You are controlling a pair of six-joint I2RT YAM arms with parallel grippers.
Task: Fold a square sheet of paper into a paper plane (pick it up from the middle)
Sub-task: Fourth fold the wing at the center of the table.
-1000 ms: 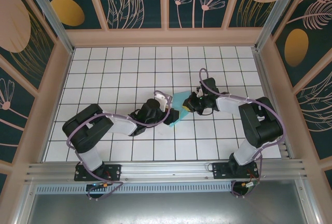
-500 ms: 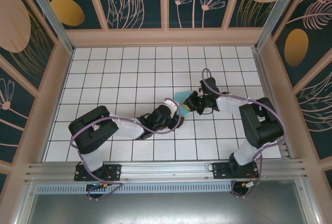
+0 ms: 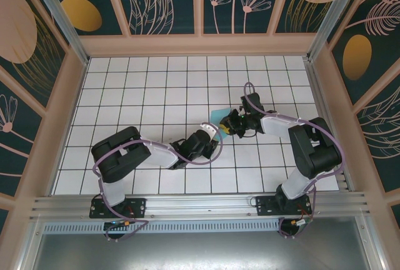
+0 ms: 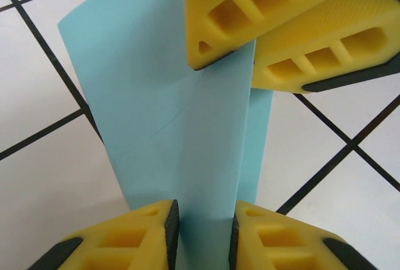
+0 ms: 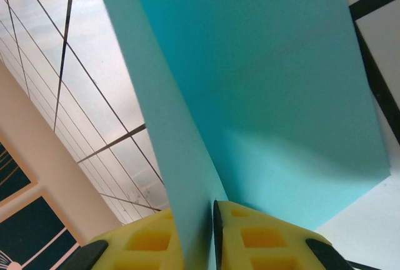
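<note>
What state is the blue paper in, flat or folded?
Folded: the light-blue paper shows a crease and overlapping layers, standing between the left gripper and right gripper.

Your stock: white tabletop ruled in black grid lines point(image 3: 144, 82); dark teal wall panels with peach plant motifs point(image 3: 165, 1); beige frame point(image 3: 200, 45); silver metal rail along the near edge point(image 3: 200, 204).

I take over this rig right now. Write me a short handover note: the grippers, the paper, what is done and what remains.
Left gripper: closing on one end of the light-blue sheet of paper.
Right gripper: slightly open around the opposite end of the sheet.
Paper: resting between both grippers on the white grid table, near its middle.
Done: sheet picked up; one lengthwise crease is visible.
Left: all further folds; it has no plane shape yet.
</note>
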